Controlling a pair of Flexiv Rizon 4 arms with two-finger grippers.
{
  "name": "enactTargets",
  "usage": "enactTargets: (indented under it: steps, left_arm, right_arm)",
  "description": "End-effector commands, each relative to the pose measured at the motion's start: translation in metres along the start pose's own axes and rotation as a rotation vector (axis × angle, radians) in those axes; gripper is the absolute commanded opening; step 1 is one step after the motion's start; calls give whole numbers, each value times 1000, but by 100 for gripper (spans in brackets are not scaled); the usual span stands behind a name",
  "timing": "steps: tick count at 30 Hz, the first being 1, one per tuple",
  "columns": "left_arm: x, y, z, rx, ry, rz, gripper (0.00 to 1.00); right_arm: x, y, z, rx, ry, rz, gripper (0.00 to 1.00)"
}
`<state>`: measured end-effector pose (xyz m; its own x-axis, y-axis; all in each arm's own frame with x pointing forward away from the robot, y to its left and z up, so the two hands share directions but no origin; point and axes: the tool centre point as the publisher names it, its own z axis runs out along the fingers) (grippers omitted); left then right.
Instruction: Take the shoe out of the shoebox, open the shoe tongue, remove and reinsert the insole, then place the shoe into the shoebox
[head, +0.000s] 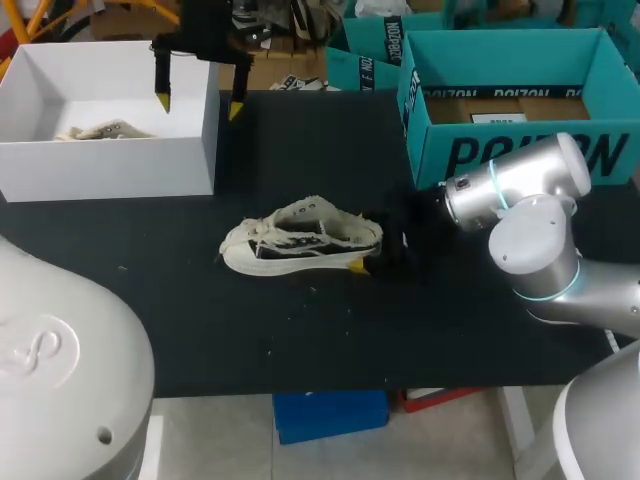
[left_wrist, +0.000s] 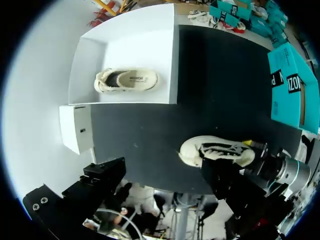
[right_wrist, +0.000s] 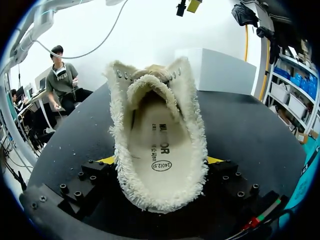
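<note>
A cream canvas shoe stands upright on the black table, toe to the left. My right gripper is at its heel, one yellow tip showing beside the sole. In the right wrist view the heel sits between both fingers, which press its sides, and the printed insole lies inside. My left gripper hangs open high over the right wall of the white shoebox, holding nothing. A second cream shoe lies in that box.
Teal shoeboxes stand at the back right, close behind my right arm. A small white cabinet stands beside the white box. Bare black table lies between the white box and the shoe and along the front edge.
</note>
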<state>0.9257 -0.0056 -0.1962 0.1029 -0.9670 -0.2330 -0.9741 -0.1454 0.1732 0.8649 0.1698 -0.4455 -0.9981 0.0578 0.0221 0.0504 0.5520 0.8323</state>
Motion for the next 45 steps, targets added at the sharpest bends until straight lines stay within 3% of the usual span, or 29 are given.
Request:
enactTargets:
  steps: [1, 13, 17, 24, 33, 38, 45]
  left_arm:
    - [12, 21, 4, 22, 72, 45, 100]
    - [12, 21, 4, 22, 72, 45, 100]
    - [12, 10, 4, 123, 148, 64, 100]
    - [36, 21, 20, 198, 148, 199, 100]
    - [80, 36, 40, 176, 84, 268, 100]
    - [109, 47, 48, 155, -23, 291, 100]
    - [135, 59, 61, 160, -70, 328, 100]
  right_arm:
    - [0, 0, 1, 1, -2, 0, 0]
    - [0, 0, 1, 1, -2, 0, 0]
    - [0, 0, 1, 1, -2, 0, 0]
    - [0, 0, 1, 1, -2, 0, 0]
    - [0, 0, 1, 1, -2, 0, 0]
    - [0, 0, 1, 1, -2, 0, 0]
    - [0, 0, 1, 1, -2, 0, 0]
